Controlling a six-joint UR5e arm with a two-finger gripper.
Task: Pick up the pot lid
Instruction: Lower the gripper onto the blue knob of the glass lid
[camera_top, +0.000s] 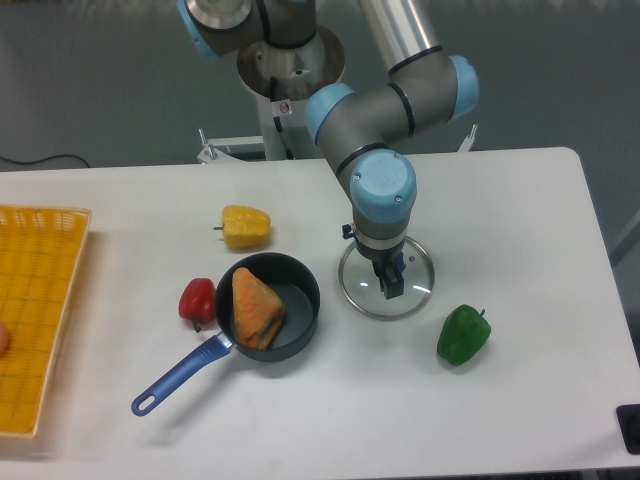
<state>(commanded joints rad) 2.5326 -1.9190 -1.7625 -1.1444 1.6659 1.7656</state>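
We see a red pepper (198, 302), a yellow pepper (246, 228), a green pepper (463, 336), a black pan (298, 298) with a blue handle (180, 376), a white desk (530, 220) and a yellow-orange crate (60, 290).

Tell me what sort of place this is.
Likely a robotics lab set up as a mock kitchen: a robot arm reaches over a white table that holds a frying pan and a toy-like green pepper.

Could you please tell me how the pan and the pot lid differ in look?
The pan is black and opaque, while the pot lid is see-through with a greyish rim. A long blue handle juts from the pan's side; none juts from the pot lid's rim. Both are round.
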